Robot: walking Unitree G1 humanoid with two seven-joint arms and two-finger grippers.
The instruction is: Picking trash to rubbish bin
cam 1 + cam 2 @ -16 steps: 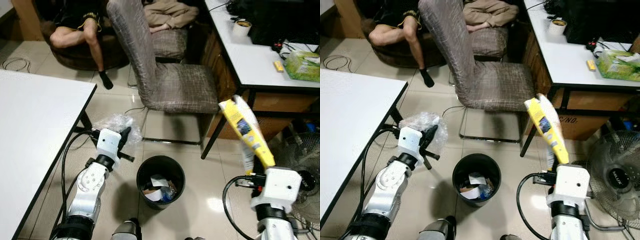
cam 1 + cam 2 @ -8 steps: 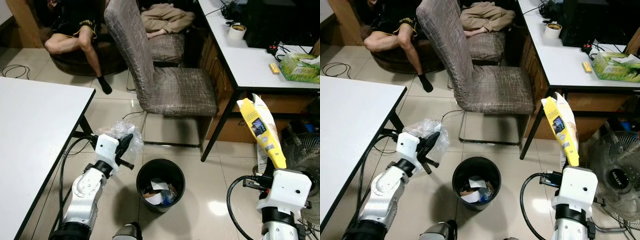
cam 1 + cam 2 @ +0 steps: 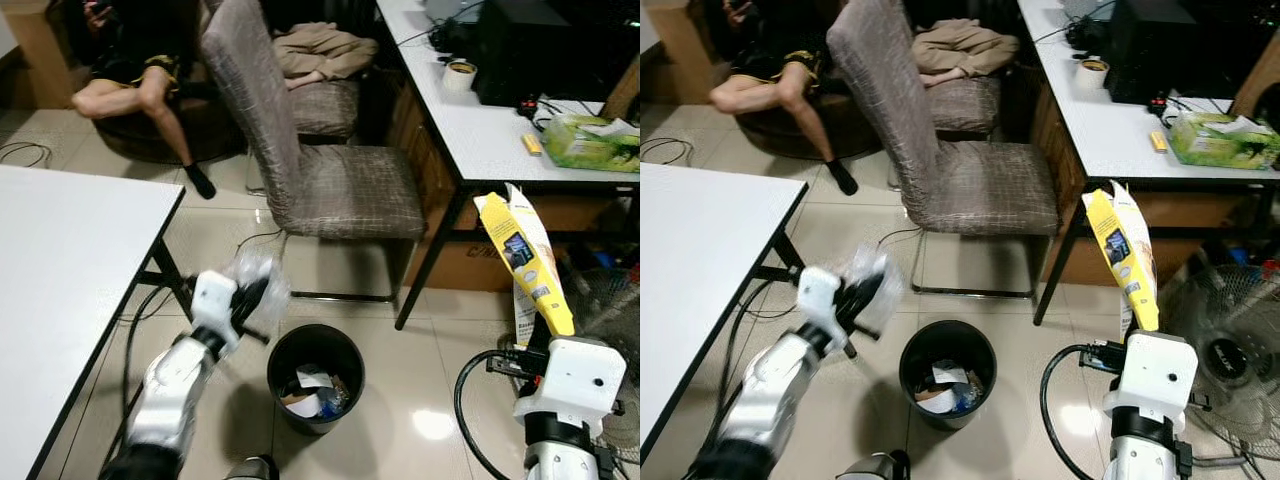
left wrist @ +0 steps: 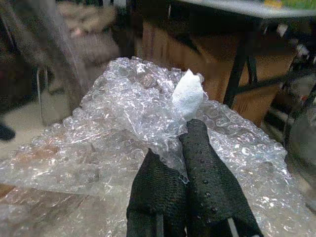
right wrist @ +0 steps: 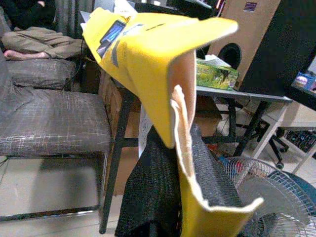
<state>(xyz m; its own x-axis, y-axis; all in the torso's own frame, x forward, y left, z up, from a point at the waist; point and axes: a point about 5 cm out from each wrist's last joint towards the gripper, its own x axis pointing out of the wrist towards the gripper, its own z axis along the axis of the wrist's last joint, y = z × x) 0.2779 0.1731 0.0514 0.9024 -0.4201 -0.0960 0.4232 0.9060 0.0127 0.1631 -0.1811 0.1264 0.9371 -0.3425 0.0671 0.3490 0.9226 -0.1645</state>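
On a glossy tiled floor [image 3: 420, 420], btwn a white table [image 3: 70, 260] and a desk [image 3: 480, 120], bubble wrap [image 4: 123, 113] is clamped by the left gripper [image 4: 185, 133] beside a black bin [image 3: 315, 375]; yellow packaging [image 3: 520, 260] is pinched upright by the right gripper [image 5: 173, 163] near a fan [image 3: 1230, 350].

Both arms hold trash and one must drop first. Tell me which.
Left. The left gripper, shut on the bubble wrap, sits just beside the bin; the right gripper with the yellow packet is farther off.
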